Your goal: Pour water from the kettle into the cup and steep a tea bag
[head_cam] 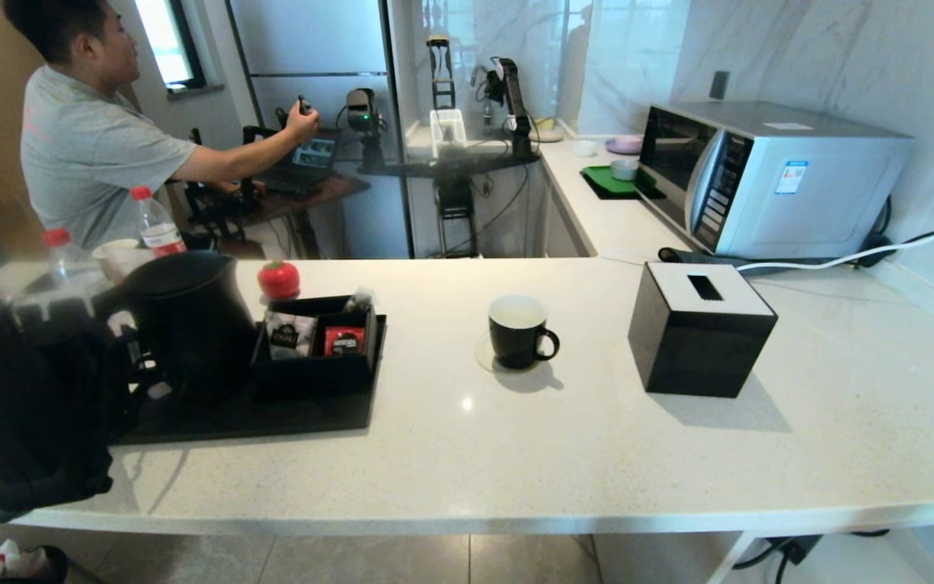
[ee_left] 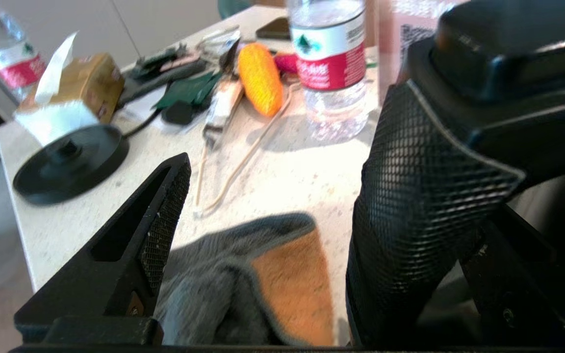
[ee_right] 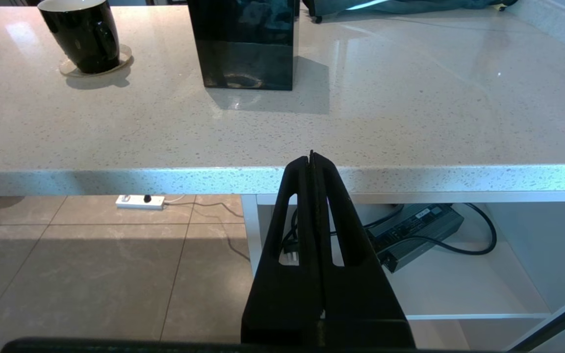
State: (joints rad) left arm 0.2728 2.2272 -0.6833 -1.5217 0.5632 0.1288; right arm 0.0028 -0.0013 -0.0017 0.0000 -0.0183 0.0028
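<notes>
With jaws apart, the left gripper (ee_left: pixel 263 206) is being brought beside the kettle (head_cam: pixel 191 320) at 9 o'clock of the cup (head_cam: pixel 518 331); a missed handle risks it being tipped.

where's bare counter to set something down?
Free: front strip of the counter, and right of the tissue box. Gap between tray and cup is passable. Crowded: far left around the kettle, bottles, left gripper.

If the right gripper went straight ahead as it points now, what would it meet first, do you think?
Probably the tissue box: the shut right gripper points nearly level towards it from above counter height. Its depth is hard to judge.
</notes>
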